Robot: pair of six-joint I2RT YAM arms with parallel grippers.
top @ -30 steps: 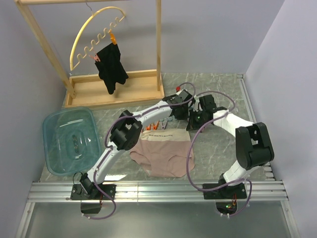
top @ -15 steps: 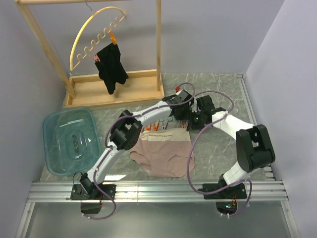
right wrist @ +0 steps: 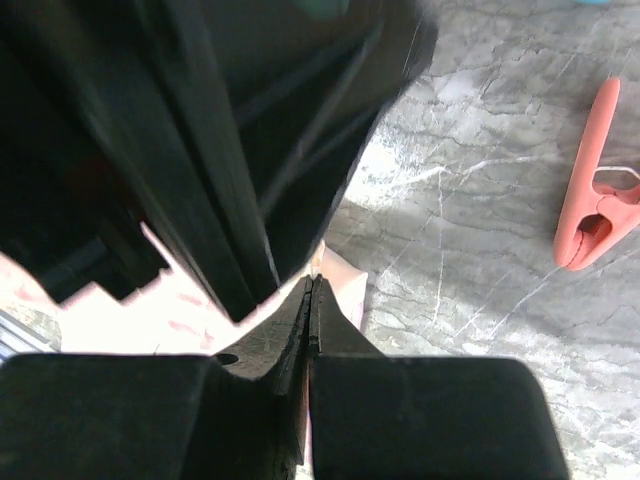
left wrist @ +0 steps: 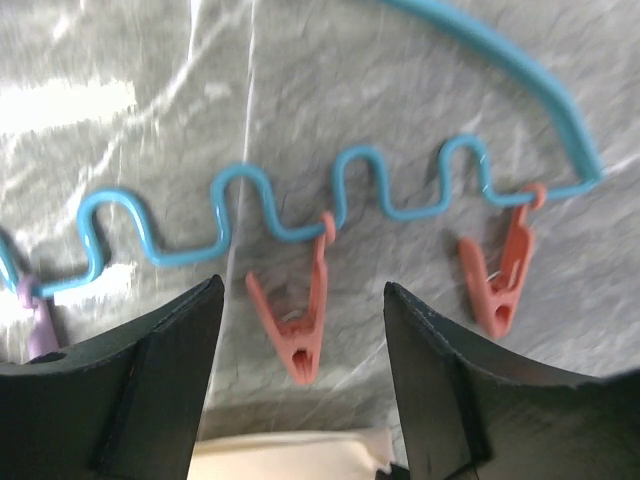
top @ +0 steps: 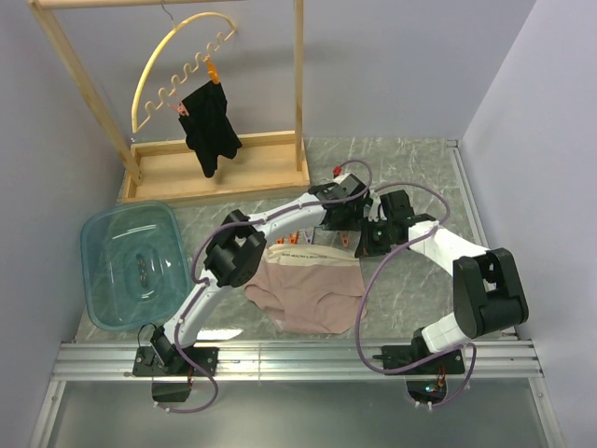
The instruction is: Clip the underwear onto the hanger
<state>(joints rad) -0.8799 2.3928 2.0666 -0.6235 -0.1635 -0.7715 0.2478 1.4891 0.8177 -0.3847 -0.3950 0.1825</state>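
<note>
Two robot arms meet at the top edge of the underwear (top: 312,291), dusty pink-beige briefs lying flat on the marbled table (top: 410,280), with the light-blue hanger (left wrist: 500,48) just beyond the cream waistband (top: 312,254); the left gripper (left wrist: 302,290) hangs spread wide over an orange-pink clip (left wrist: 300,335) on the hanger's wavy edge, a second clip (left wrist: 500,275) beside it, while the right gripper (right wrist: 312,285) is pressed together, pinching a waistband corner; the waistband's line of dark print is too small to read
</note>
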